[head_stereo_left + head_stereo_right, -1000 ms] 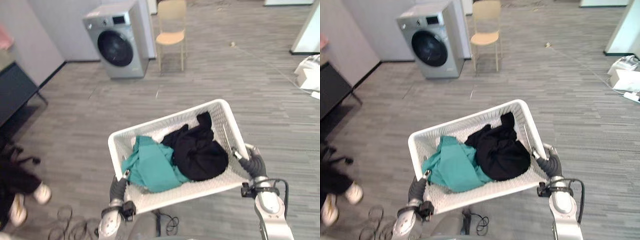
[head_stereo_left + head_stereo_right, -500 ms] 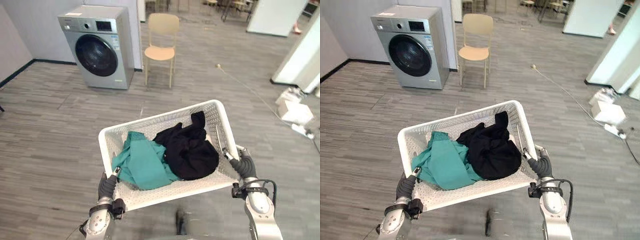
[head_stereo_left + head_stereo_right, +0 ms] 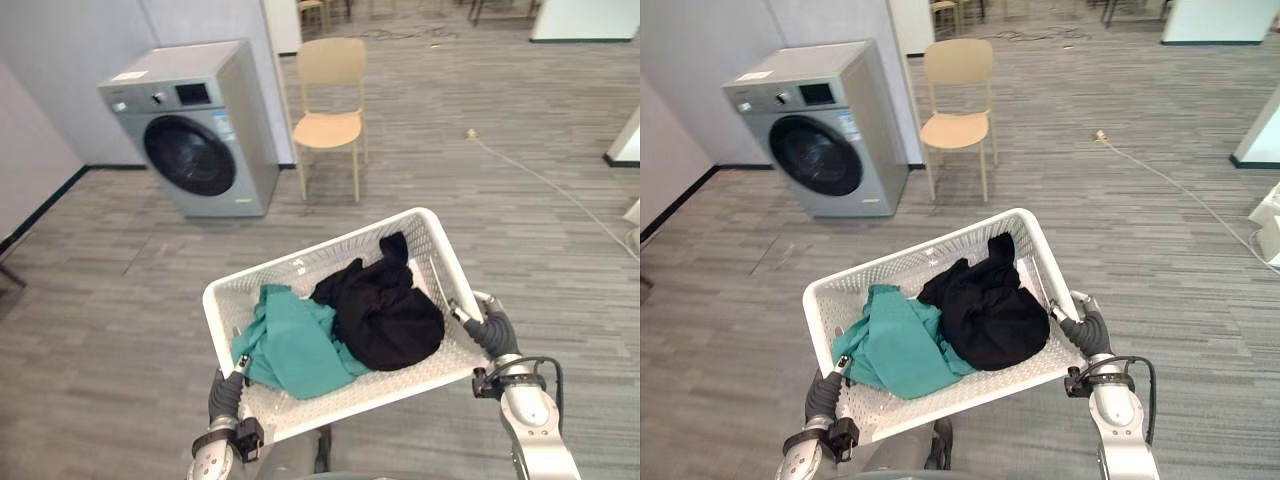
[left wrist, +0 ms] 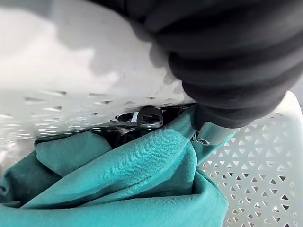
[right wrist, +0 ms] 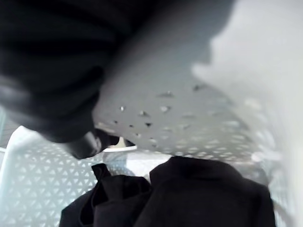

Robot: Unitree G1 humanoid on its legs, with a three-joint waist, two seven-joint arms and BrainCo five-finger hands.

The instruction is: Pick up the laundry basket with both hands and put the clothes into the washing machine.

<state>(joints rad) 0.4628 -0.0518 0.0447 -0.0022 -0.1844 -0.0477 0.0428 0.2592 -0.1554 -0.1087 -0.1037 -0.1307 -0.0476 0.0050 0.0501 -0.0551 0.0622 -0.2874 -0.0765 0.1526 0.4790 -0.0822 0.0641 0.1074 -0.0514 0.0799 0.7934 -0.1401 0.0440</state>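
Note:
A white perforated laundry basket (image 3: 330, 243) hangs in the air in front of me, carried by its two short ends. Inside lie a teal garment (image 3: 290, 345) on the left and a black garment (image 3: 385, 310) on the right. My left hand (image 3: 228, 395) grips the near left end, with its thumb (image 4: 210, 135) hooked over the rim onto the teal garment (image 4: 118, 189). My right hand (image 3: 488, 332) clamps the right end, close to the black garment (image 5: 189, 198). The silver washing machine (image 3: 195, 130) stands at the back left, its round dark door closed.
A tan wooden chair (image 3: 332, 110) stands just right of the machine. A white cable (image 3: 540, 180) trails across the grey plank floor at the right. A white object (image 3: 1268, 225) sits at the right edge. A grey wall runs along the left.
The whole picture has shifted as the camera moved, and the machine and chair now sit elsewhere in it. A person's shoes at the lower left have left the view. Both hands still hold the basket.

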